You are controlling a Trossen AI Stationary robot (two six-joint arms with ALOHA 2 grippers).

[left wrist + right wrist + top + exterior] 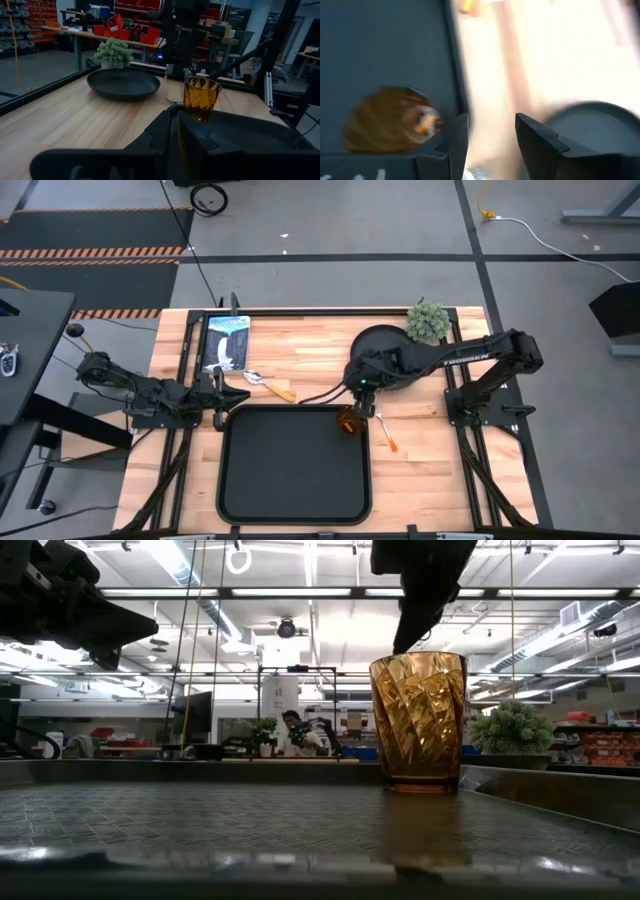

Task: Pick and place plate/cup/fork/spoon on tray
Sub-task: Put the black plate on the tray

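The amber cup (pixel 349 420) stands upright on its base in the far right corner of the black tray (pixel 290 490); it also shows in the low view (pixel 418 720) and the left wrist view (pixel 200 97). My right gripper (pixel 358 392) is open just above and beyond the cup, touching nothing; its wrist view (pixel 490 130) has the cup (pixel 390 120) off to one side. The black plate (pixel 383 340) lies on the table under my right arm. The fork (pixel 386 434) lies right of the tray, and the spoon (pixel 268 384) lies beyond its far left corner. My left gripper (pixel 222 396) is shut at the tray's left far corner.
A small potted plant (pixel 428 321) stands at the far right beside the plate. A booklet (pixel 227 341) lies at the far left. Black frame rails (pixel 187 350) run along the table's sides. A person shows far off in the room (pixel 295 730).
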